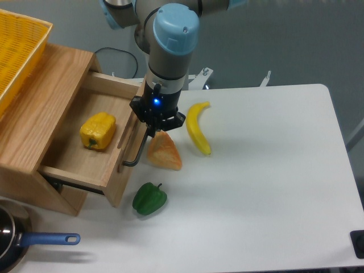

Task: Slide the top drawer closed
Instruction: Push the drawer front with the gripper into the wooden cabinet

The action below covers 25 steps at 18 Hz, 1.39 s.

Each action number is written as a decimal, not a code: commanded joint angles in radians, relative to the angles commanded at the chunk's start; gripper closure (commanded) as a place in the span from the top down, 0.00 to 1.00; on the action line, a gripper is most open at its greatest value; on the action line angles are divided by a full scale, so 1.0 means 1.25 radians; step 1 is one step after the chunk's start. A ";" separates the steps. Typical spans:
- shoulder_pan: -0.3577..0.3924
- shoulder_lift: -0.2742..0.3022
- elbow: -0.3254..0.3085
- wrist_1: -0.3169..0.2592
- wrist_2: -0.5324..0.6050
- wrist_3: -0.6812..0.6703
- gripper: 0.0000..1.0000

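**Top drawer, part open: push in progress at the handle**

Item: top drawer (85, 151), light oak box, projecting from the cabinet (34, 108) at the table's left side. It is well out of its housing, with most of its floor exposed. The front panel faces the table centre and carries a thin black bar handle (136, 151).

Contents: one yellow bell pepper (97, 131), lying loose on the drawer floor near the middle.

Gripper (154, 126): set low against the upper part of the front panel, by the handle's upper end. The fingers are nearly closed.

Adjacent: an orange wedge-shaped piece (164, 152) lies just beside the handle, below the gripper. A banana (198, 134) is a little further right. A green bell pepper (149, 198) sits near the drawer's lower front corner. A yellow basket (17, 51) rests on the cabinet top. A pan with a blue handle (34, 240) is at the lower left.

Handling note, judged: contact is off-centre on the panel, so a skewed push could rack the drawer in its runners. Drive straight along the slide axis, toward the cabinet. Keep the pace slow; the loose pepper may roll. Continue until the panel sits flush.
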 joint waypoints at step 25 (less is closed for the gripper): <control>-0.112 0.005 0.000 0.002 -0.018 -0.063 0.07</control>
